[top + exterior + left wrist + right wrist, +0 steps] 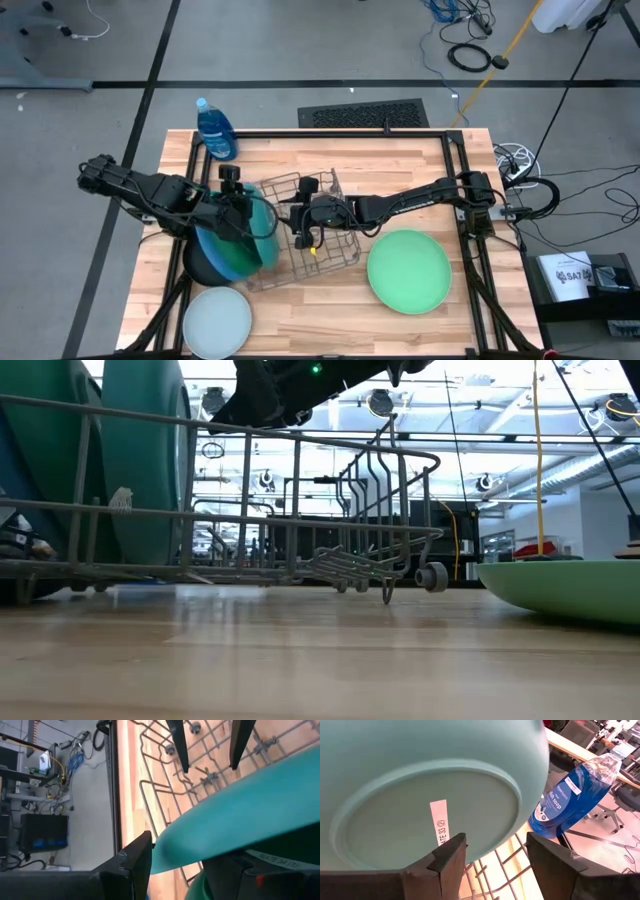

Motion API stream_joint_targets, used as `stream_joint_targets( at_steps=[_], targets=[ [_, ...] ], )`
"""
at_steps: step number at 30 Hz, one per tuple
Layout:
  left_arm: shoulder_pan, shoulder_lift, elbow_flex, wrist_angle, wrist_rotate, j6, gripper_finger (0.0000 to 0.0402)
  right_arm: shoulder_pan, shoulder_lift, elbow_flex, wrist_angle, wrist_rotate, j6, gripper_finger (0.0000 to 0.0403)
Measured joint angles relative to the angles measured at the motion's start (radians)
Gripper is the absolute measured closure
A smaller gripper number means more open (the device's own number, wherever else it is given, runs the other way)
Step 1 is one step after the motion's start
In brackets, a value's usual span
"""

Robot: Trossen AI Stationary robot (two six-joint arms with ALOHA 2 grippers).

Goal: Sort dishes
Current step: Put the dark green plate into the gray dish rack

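**Left gripper around the rim of the teal plate on edge at the rack**

Around the rim of the teal plate (258,222), my left gripper (175,865) stands part open, one finger on each face, at the left end of the wire rack (305,240). The teal plate stands on edge there, and its underside with a white label faces my right wrist camera. My right gripper (495,852) hovers over the rack with its fingers spread apart and nothing between them, just beside the plate's underside.

Behind the dark green plate, the large blue plate (225,258) stands tilted on its edge at the rack's left side, over the black plate (200,268), of which only a dark edge shows. The pale blue-white plate (216,320) lies flat near the front left corner of the tabletop (330,320). The light green plate (409,271) lies flat to the right of the rack, apart from it. A blue soap bottle (215,130) stands at the far left corner of the tabletop.
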Motion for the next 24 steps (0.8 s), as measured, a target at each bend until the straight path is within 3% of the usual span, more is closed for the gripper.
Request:
stream_joint_targets(
  at_steps=[12, 24],
  targets=[
    [0.0, 0.0, 0.002, -0.064, -0.009, -0.012, 0.0236, 0.0, 0.0, 0.0, -0.021, 0.0, 0.0, 0.0202],
    [-0.014, -0.001, 0.002, -0.087, -0.016, -0.104, 0.0137, 0.0, 0.0, 0.0, -0.035, 0.005, 0.016, 0.0202]
  ],
)
